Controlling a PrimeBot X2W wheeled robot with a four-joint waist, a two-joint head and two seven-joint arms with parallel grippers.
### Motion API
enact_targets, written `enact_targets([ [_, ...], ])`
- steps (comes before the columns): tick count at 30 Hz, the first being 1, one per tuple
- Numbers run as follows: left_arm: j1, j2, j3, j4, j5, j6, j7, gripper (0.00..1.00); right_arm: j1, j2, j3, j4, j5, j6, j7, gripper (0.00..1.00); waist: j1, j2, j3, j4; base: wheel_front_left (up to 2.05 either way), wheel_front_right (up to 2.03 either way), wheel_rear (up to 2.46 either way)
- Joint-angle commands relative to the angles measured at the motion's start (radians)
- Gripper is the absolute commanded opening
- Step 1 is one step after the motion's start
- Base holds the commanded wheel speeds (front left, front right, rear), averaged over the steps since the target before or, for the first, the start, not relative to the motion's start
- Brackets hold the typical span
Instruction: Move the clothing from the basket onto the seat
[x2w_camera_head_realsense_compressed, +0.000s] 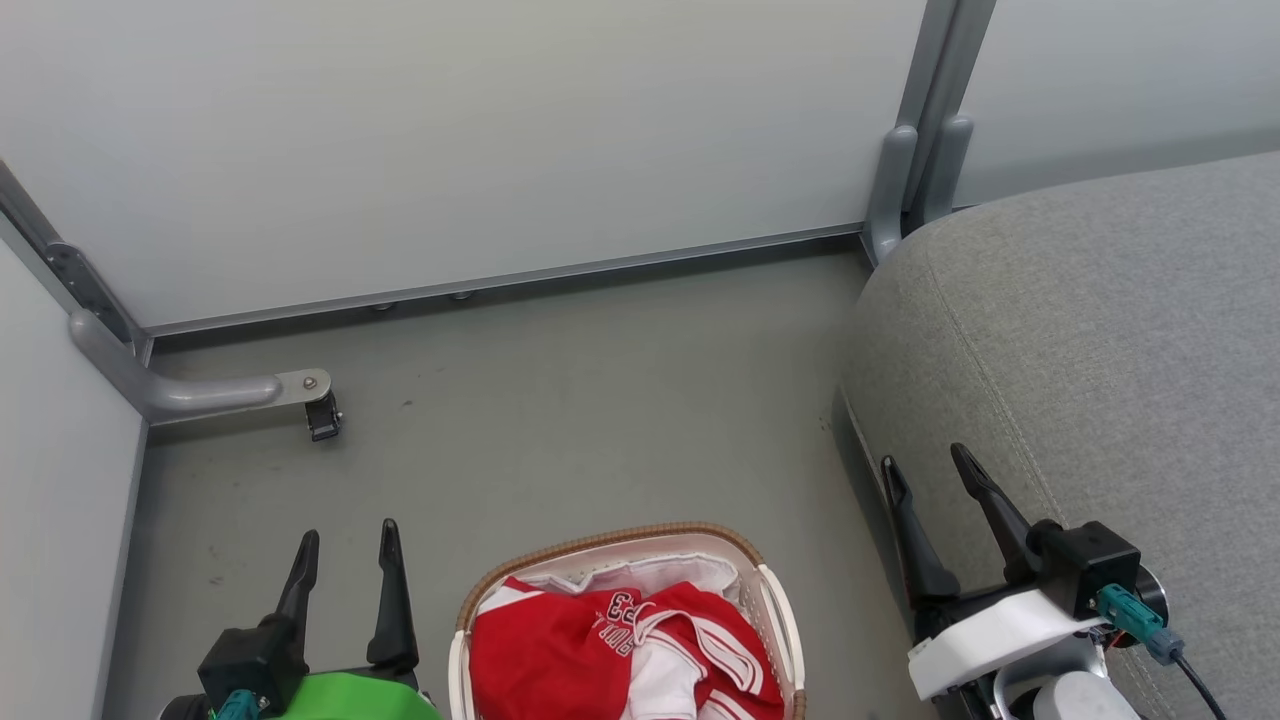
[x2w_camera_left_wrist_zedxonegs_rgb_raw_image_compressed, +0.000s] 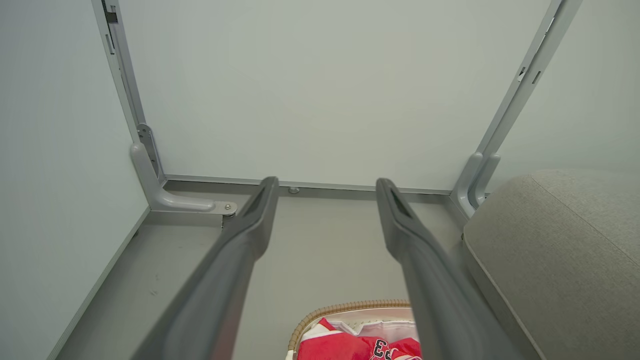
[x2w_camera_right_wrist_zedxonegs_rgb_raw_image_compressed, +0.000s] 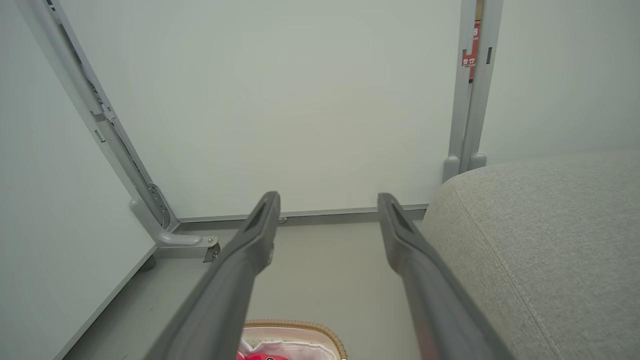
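The red clothing (x2w_camera_head_realsense_compressed: 620, 650) lies bunched in the white basket (x2w_camera_head_realsense_compressed: 775, 610) with the brown woven rim, at the bottom middle of the head view; white lettering and striped trim show on it. The clothing (x2w_camera_left_wrist_zedxonegs_rgb_raw_image_compressed: 350, 347) and basket rim (x2w_camera_left_wrist_zedxonegs_rgb_raw_image_compressed: 345, 306) also peek in at the bottom of the left wrist view. The grey seat (x2w_camera_head_realsense_compressed: 1100, 380) fills the right side. My left gripper (x2w_camera_head_realsense_compressed: 345, 535) is open, left of the basket, holding nothing. My right gripper (x2w_camera_head_realsense_compressed: 930, 465) is open beside the seat's front edge, right of the basket, holding nothing.
Pale partition walls (x2w_camera_head_realsense_compressed: 450, 130) close the far side and the left. A grey bracket foot with a small black caster (x2w_camera_head_realsense_compressed: 322, 412) juts from the left corner. A metal post (x2w_camera_head_realsense_compressed: 920, 130) stands by the seat's far corner. Grey floor (x2w_camera_head_realsense_compressed: 560, 400) lies between walls and basket.
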Motion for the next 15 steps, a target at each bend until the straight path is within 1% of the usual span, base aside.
enact_targets([
  [1,0.016,0.007,0.0,-0.001,0.024,0.005,-0.007,1.0,0.012,-0.006,0.004,0.002,-0.023,0.0,-0.008,1.0,0.0,-0.0001,0.0,0.0,0.0,0.0,0.0],
  [5,0.018,0.007,-0.003,-0.001,0.04,0.008,-0.014,1.0,0.011,-0.006,0.007,0.0,-0.042,0.0,-0.013,1.0,0.0,-0.0001,0.001,0.0,0.0,0.0,0.0],
  [15,0.016,0.007,-0.003,0.004,0.032,0.001,-0.012,1.0,0.011,-0.006,0.007,-0.001,-0.038,0.0,-0.013,1.0,0.0,-0.0001,-0.001,-0.003,0.0,0.0,0.0],
])
